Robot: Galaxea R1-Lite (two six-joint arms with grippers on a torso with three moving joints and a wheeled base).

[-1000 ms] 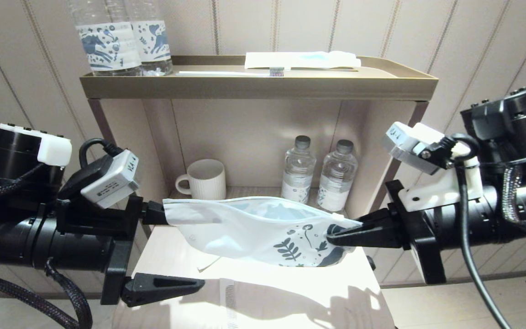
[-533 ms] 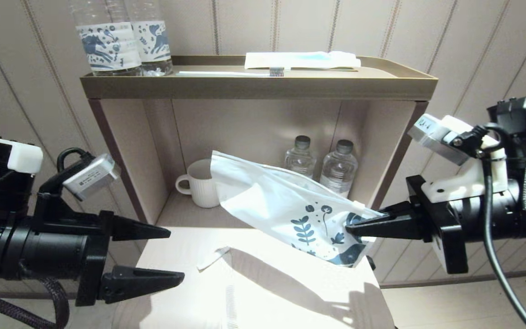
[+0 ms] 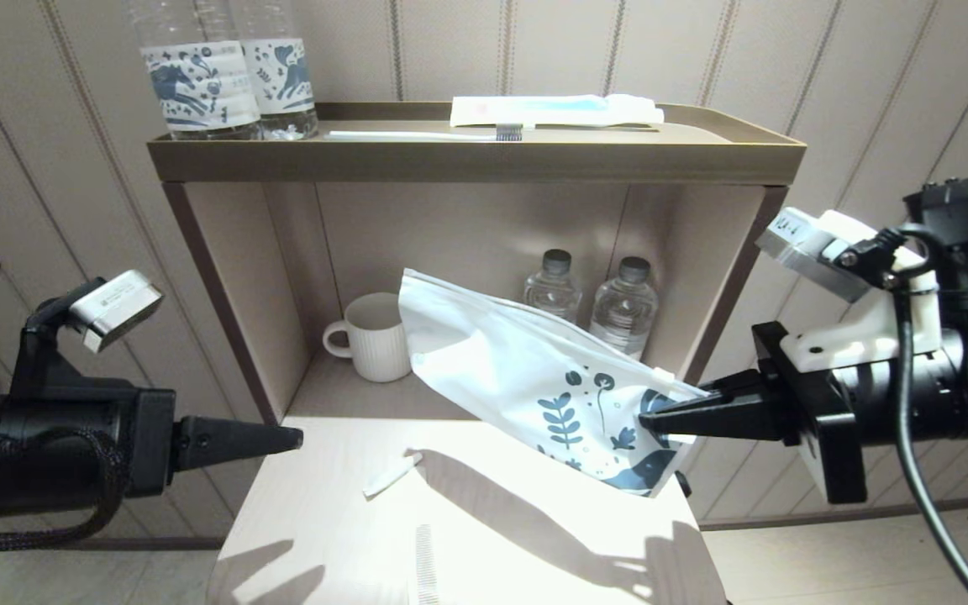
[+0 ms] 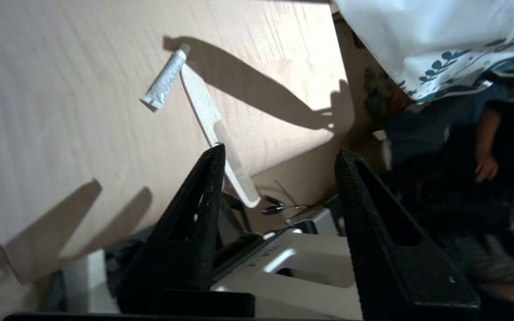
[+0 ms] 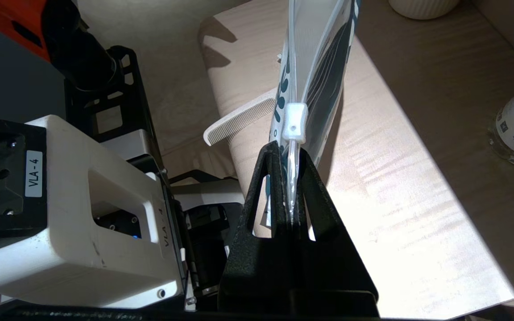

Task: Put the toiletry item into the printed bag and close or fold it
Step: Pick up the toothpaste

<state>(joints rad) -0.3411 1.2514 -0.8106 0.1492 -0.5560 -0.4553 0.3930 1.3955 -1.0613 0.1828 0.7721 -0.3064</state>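
Head view: right gripper (image 3: 650, 420) at right of frame, clamped on printed bag (image 3: 526, 382); left gripper (image 3: 286, 438) at lower left, jaws parted, holding nothing

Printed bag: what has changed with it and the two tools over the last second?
The left tool let go of the printed bag and drew back to the left, empty, turning at the wrist. The freed end swung up toward the shelf, so the bag now hangs tilted from the right tool, which shifted slightly right and stays shut on the printed corner. The small tube, comb and mug stayed put.
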